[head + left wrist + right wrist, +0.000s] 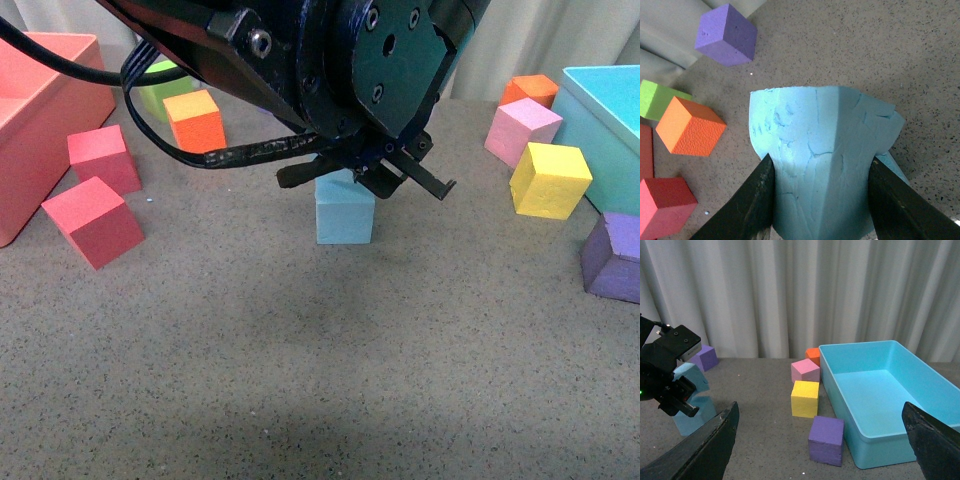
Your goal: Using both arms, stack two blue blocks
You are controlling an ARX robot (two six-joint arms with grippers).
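Observation:
My left gripper (pixel 368 178) is shut on one blue block (pixel 815 125), with its black fingers (pixel 747 205) pressed against two opposite sides. The held block sits tilted right over the second blue block (pixel 345 215), which stands on the table in the middle. From the left wrist view only a sliver of this lower block (pixel 892 167) peeks out. The right wrist view shows both: the upper block (pixel 687 376) over the lower block (pixel 695 415); I cannot tell whether they touch. My right gripper (pixel 820 409) is open, well to the right of the stack, with nothing between its fingers.
A coral bin (pixel 30 120) and two red cubes (pixel 95 220) lie at the left, with orange (pixel 195 120) and green (pixel 160 85) cubes behind. On the right are pink (pixel 522 130), yellow (pixel 550 180) and purple (pixel 615 258) cubes beside a turquoise bin (pixel 605 110).

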